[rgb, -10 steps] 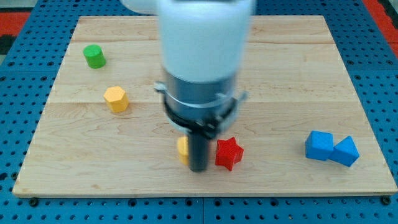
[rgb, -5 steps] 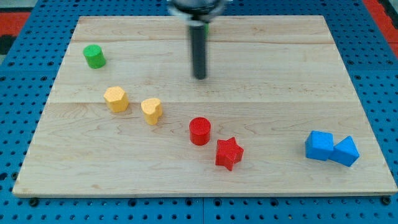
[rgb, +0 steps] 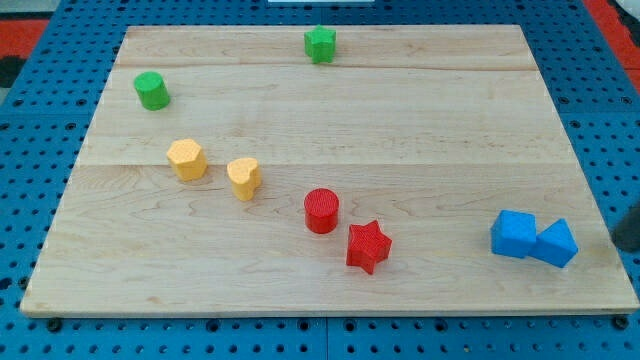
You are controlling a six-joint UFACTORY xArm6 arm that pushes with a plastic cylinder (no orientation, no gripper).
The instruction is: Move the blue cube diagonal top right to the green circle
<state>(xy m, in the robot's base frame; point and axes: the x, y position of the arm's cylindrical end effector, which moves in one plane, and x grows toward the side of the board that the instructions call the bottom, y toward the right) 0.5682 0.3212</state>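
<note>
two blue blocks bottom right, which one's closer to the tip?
The right-hand blue block, the one that looks rotated and sits slightly lower. My tip is at the view's right edge just beyond it; the squarer blue cube lies on its far side, touching it.

The wooden bench [rgb: 420, 130] is taken as landmark. Near its bottom right corner a blue cube [rgb: 513, 234] is seen, touched on its right by a second blue block [rgb: 556, 243] of angular shape. Just off the bench's right edge a dark blurred shape [rgb: 627, 226] is visible, possibly the rod; my tip cannot be made out. Near the bench's top left corner a green circle [rgb: 152, 90] is placed, and at its top edge a green star [rgb: 320, 44]. Left of centre a yellow hexagon [rgb: 187, 159] and a yellow heart [rgb: 243, 178] are found; below centre, a red circle [rgb: 322, 211] and a red star [rgb: 367, 246].
</note>
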